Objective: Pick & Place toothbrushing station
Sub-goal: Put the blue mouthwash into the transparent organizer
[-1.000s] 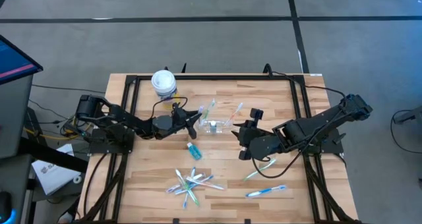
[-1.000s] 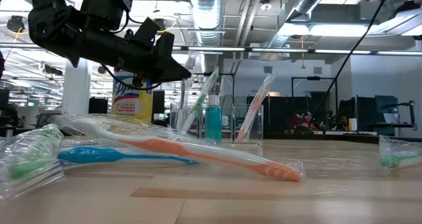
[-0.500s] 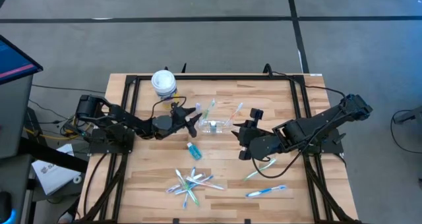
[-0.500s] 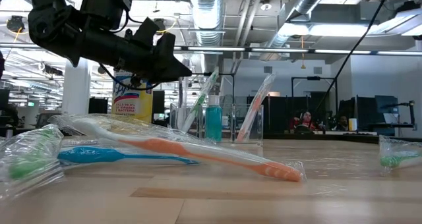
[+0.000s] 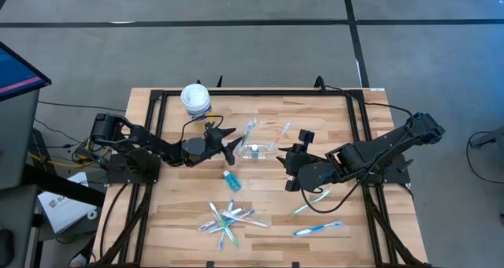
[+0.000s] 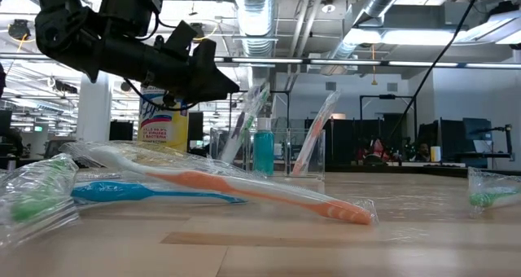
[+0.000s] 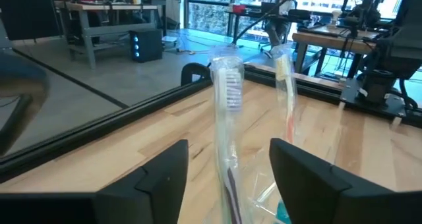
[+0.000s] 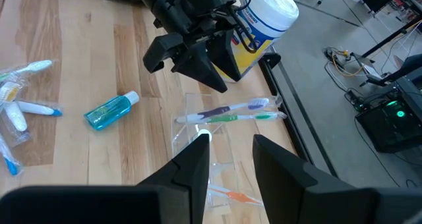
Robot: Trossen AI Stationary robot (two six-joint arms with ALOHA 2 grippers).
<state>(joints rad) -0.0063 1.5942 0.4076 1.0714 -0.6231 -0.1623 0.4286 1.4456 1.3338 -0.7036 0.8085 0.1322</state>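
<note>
Just left of the clear cup (image 5: 256, 150), the left gripper (image 5: 231, 143) hovers with its jaws spread wide, holding nothing; a wrapped toothbrush (image 7: 227, 118) stands up between its fingers (image 7: 161, 174) in the wrist view. Three wrapped brushes lean out of the cup, which sits mid-table. To its right, the right gripper (image 5: 288, 167) has its jaws partly apart and empty. A teal bottle (image 5: 230, 178) lies just near of the cup, loose toothbrushes (image 5: 230, 219) nearer still. A white tub (image 5: 195, 99) stands at the far left.
</note>
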